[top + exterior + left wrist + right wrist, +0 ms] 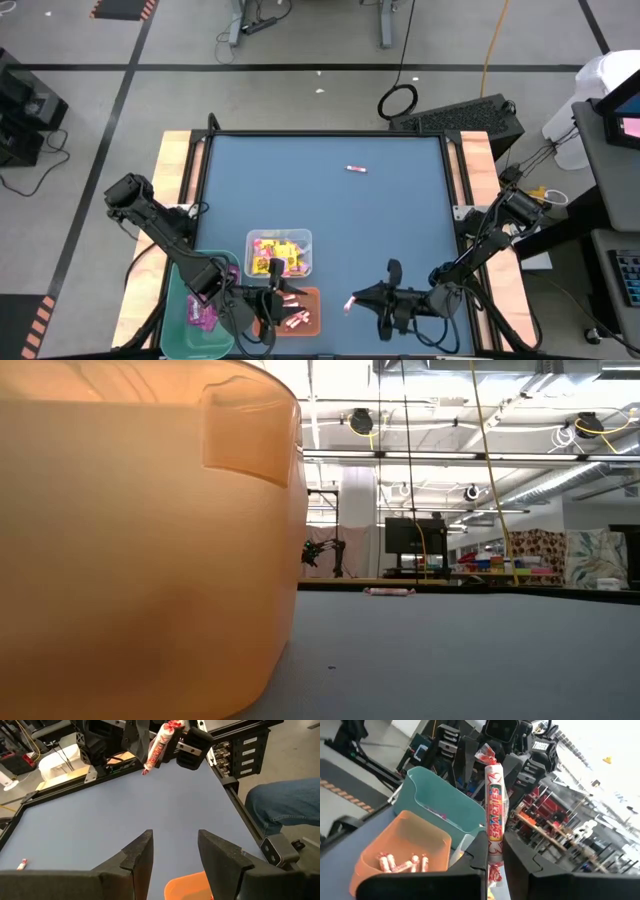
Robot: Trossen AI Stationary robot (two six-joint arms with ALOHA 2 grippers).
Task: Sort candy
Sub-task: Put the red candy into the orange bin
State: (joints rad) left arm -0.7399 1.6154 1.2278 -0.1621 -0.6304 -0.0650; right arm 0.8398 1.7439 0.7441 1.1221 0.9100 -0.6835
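High view: blue-topped table [330, 220] w/ three bins along its near edge. Green bin [190, 310] sits at the near left corner w/ magenta packets [200, 308] inside. Clear bin [280, 252] just right of it holds yellow packets [283, 250] plus a few magenta ones. Orange bin [300, 312] sits right in front of the clear one, at the near edge, w/ pink-and-white sticks [296, 318] in it. Left gripper [272, 300] hangs over the orange bin's left side, fingers apart, nothing between them. Right gripper [360, 297] is near the table's near edge, right of the orange bin, clamped on a candy stick [350, 302] w/ its tip poking out toward the bins. One loose stick [356, 169] lies alone by the far edge, well apart from everything.

Low view: orange bin's wall fills the left half. Loose stick shows small at the table's far edge. No gripper seen here.

Left wrist view: left fingers [140, 855] spread, empty, orange bin's rim just under them. Across the table the right gripper grips its stick, tilted. Loose stick lies on the blue top. A person's leg in jeans [285, 805] is beside the table.

Right wrist view: right fingers [475, 855] pinch the stick upright, label reads Smarties. Orange bin w/ several sticks, green bin behind it, left arm beyond.
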